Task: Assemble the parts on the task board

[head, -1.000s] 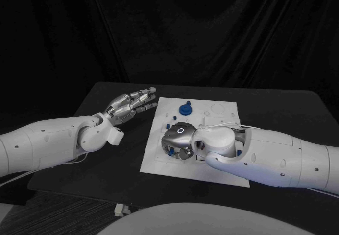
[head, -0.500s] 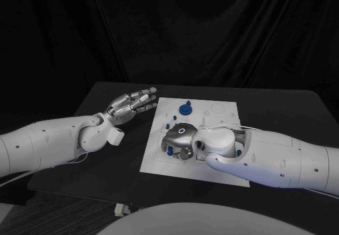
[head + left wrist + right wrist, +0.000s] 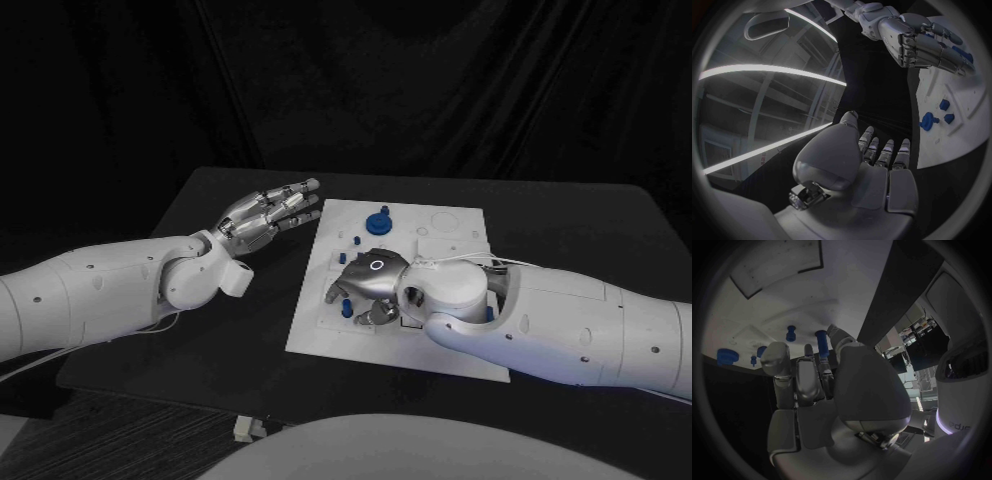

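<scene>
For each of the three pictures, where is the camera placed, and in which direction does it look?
Head view: on the robot's head, looking down at the board; both arms, left hand beside the board, right hand over it.
Left wrist view: behind the left hand, facing the board and the right hand.
Right wrist view: behind the right hand, facing the board.
All share the board and its blue parts.

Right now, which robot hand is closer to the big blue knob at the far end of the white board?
Left. The left hand hovers beside the blue knob, off the task board; the right hand is nearer the robot.
</scene>
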